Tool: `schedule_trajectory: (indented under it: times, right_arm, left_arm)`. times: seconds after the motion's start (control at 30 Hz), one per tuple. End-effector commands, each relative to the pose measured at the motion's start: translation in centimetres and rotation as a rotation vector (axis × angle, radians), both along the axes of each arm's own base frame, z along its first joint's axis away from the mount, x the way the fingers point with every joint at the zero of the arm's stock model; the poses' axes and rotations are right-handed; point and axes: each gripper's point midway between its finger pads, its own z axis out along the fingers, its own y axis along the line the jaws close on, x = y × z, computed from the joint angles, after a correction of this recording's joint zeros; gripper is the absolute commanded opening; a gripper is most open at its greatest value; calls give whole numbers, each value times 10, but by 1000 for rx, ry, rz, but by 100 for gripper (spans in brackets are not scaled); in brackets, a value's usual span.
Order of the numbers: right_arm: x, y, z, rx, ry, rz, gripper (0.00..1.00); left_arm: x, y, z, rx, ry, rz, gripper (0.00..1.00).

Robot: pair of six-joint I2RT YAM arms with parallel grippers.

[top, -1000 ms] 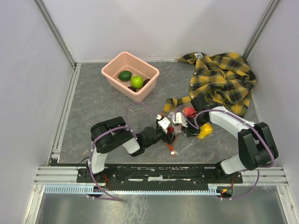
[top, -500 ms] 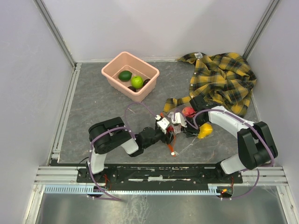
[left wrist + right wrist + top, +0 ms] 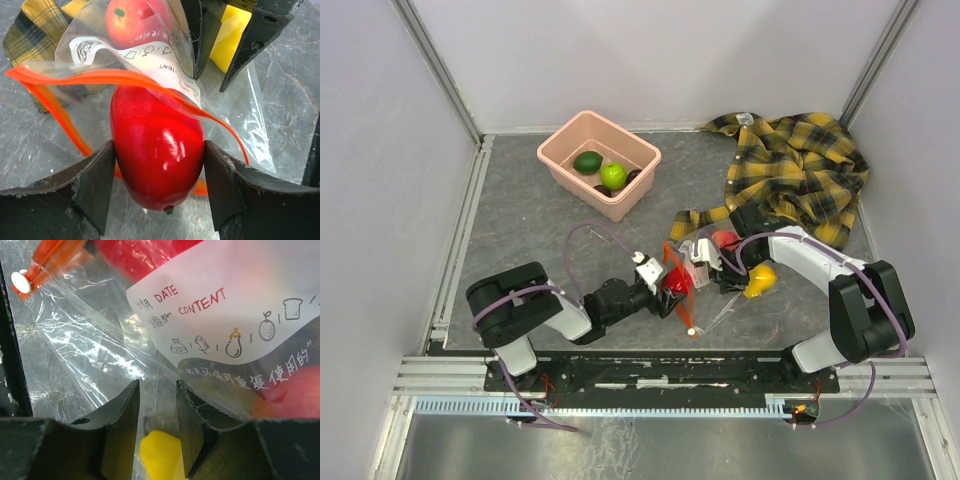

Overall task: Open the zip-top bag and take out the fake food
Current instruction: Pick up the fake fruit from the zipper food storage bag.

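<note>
One piece of the fake food, an elongated glossy red plastic fruit (image 3: pixel 157 145), is clamped between the jaws of the left gripper (image 3: pixel 159 172); the fingers bear on its two long flanks, so the grip runs across its short width.

Its long axis lies along the gripper's own reach; the stem end points back toward the wrist, and the far end sits in the mouth of the clear crinkly zip-top bag (image 3: pixel 240 112). One run of the orange-red zip strip (image 3: pixel 100 76) arches over the fruit and the other passes beneath it, so the piece is only partly out.

The bag lies on the grey table (image 3: pixel 520 230) between the two arms, its body stretching away from the left gripper toward the right one; the right gripper (image 3: pixel 156 395) has its jaws part open at the bag's wall, with no fold clamped between them.

Inside lie a round red plastic fruit (image 3: pixel 135 20) and a yellow plastic fruit (image 3: pixel 758 281).

My reading: the exit line is straight back along the fruit's axis, away from the right gripper; a sideways pull would likely snag the strip.

The pink plastic tub (image 3: pixel 605 205) stands at the far left, nearer the left arm.
</note>
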Motion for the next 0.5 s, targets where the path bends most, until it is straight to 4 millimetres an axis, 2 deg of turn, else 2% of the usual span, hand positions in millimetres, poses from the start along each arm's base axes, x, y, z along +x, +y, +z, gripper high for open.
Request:
schedule_trajectory:
  times: [0.0,0.27,0.47]
  right_arm:
    - [10,7,18,45,-36,-9,43]
    - [11,6,20,53,-39,-19,43]
    - [11,6,22,57,-42,-21,43]
  left_arm:
    - [-14,4,13,-53,69,-23,36]
    - [-31,18,7,3,153,-47,35]
    - [-35,32,5,69,194,-22,34]
